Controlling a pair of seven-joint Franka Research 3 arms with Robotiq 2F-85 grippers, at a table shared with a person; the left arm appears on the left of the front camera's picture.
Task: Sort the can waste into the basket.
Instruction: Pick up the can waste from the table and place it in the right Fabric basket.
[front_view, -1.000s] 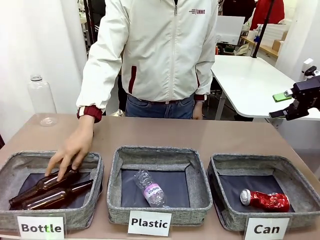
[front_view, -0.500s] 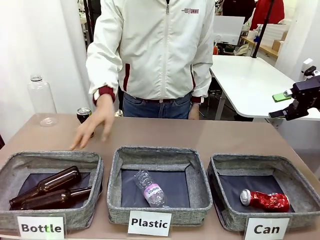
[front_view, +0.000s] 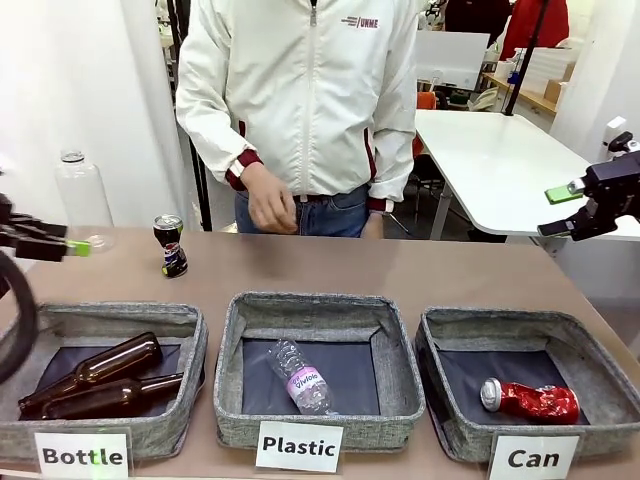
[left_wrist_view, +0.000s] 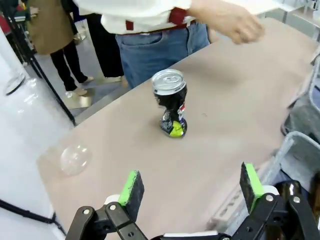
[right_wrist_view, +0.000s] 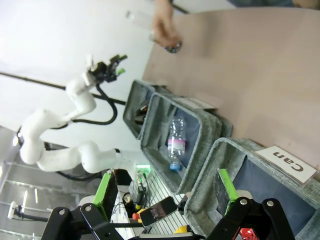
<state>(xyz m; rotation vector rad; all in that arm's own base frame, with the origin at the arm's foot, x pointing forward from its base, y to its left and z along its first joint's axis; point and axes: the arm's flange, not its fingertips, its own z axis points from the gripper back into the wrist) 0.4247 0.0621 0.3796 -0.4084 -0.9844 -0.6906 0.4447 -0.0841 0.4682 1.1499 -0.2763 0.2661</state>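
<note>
Left tool (left_wrist_view: 190, 185): jaws wide apart, empty, above the far-left surface (front_view: 420, 268), pointing at the black can.
Black can (front_view: 172, 245): dented, upright on the surface beyond the "Bottle" basket (front_view: 110, 316).
Person's hand (front_view: 270, 205): raised, apart from the black can.
Red can (front_view: 530, 400): crushed, lying in the basket (front_view: 500, 320) labelled "Can", near right.
Right tool (front_view: 565, 210): jaws apart, empty, high at far right.

You have three baskets (front_view: 100, 312) (front_view: 310, 300) (front_view: 500, 318), two cans (front_view: 530, 400) (front_view: 173, 246), two brown glass bottles (front_view: 105, 362) (front_view: 110, 397) and two clear plastic bottles (front_view: 302, 378) (front_view: 82, 198).
</note>
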